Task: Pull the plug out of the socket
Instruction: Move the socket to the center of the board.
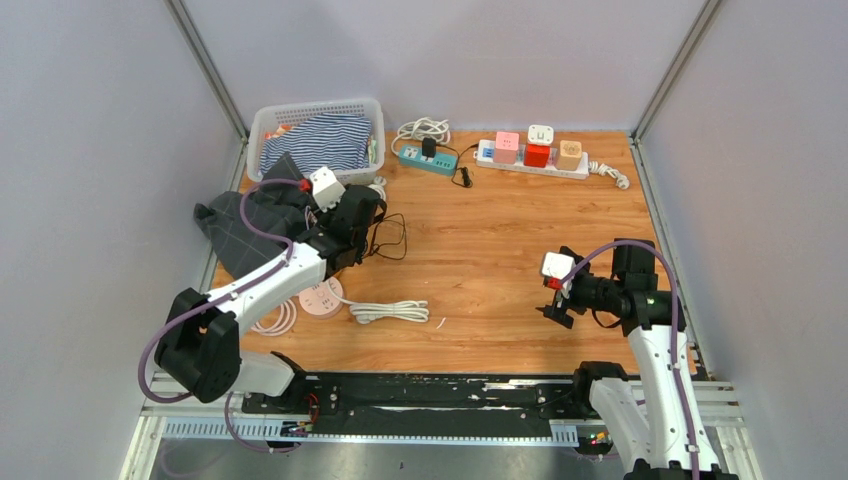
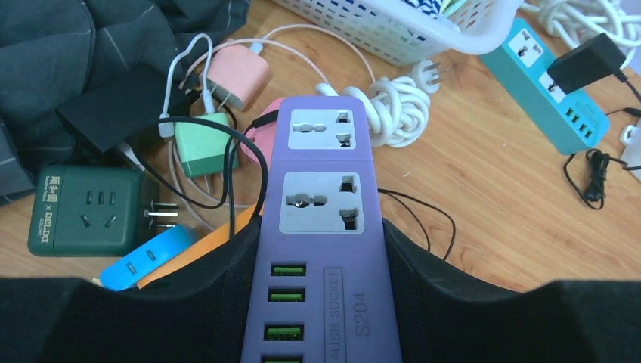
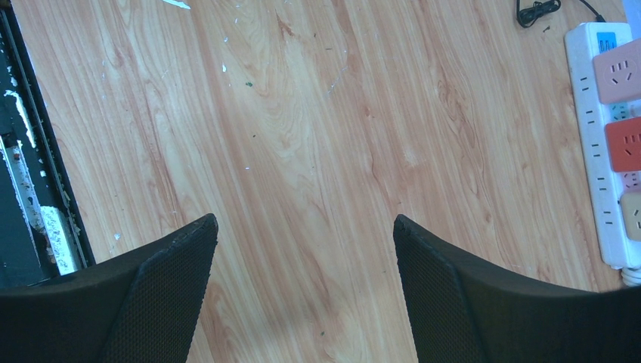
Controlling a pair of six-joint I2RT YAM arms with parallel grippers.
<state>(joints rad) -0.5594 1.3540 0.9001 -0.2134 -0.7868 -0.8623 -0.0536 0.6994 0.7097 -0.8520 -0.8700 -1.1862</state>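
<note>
Left gripper (image 2: 321,253) is clamped across the purple strip (image 2: 323,170), with a finger on each long side near its USB end. Both outlets on it look empty, so I see no plug to pull there.

The nearest seated plug is the black adapter (image 2: 586,63) on the teal strip (image 2: 555,94), at the back of the table just right of the basket (image 1: 315,105). Further right, the white strip (image 1: 585,168) carries four cube adapters (image 1: 538,150).

Right gripper (image 3: 302,227) is spread wide and empty over bare table (image 3: 302,113), well apart from every strip.

My read is that the black adapter is the target. To do it well I'd:
- pin the teal body with one arm
- grip the adapter's housing, not its cable
- pull straight along the pins, no rocking
</note>
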